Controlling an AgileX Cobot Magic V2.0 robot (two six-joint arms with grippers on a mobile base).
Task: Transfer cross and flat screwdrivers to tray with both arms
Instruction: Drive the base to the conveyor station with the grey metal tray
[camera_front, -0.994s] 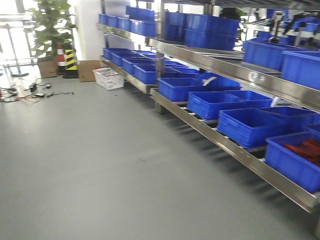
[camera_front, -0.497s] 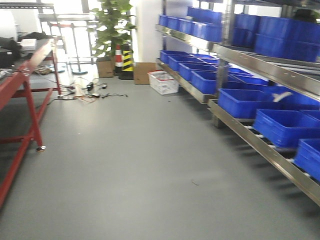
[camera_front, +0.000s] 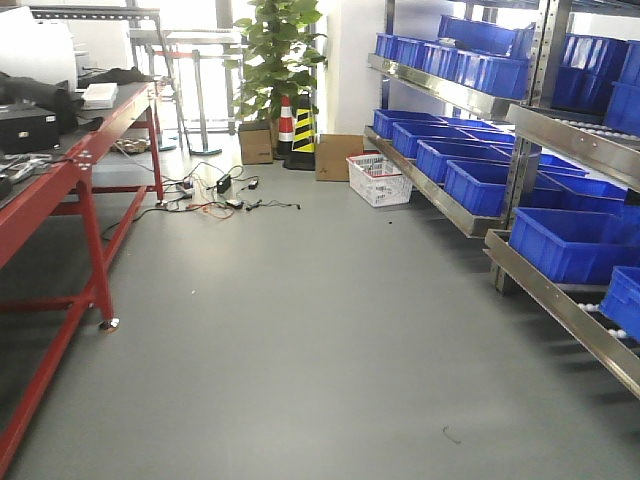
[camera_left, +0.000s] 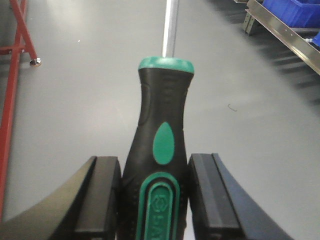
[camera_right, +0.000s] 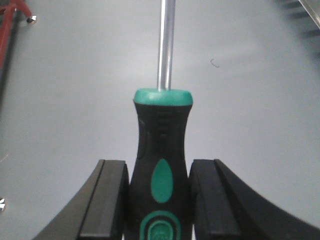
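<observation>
**Both grippers clamped on screwdrivers, front view swung left**

Versus half a second ago, the front view has turned further left. The red workbench now takes up far more of the left side, and a black case shows on top of it. The shelving rack has slid toward the right edge. A second ago the rack filled the right side of the view and no bench showed.

Containers: blue bins sit in rows on the rack levels, and their contents can't be seen from this angle. A white basket stands on the grey floor beside the rack end, with something inside too small to make out. A cardboard box sits just behind it, near the striped cone and the plant. Cables lie loose on the floor.

The left gripper is closed on the left screwdriver, with both fingers pressed to the black-and-green handle. The shaft points away over the floor and the tip is out of frame. The right gripper holds the right screwdriver the same way, tip also cut off. Can't tell which is cross or flat.
</observation>
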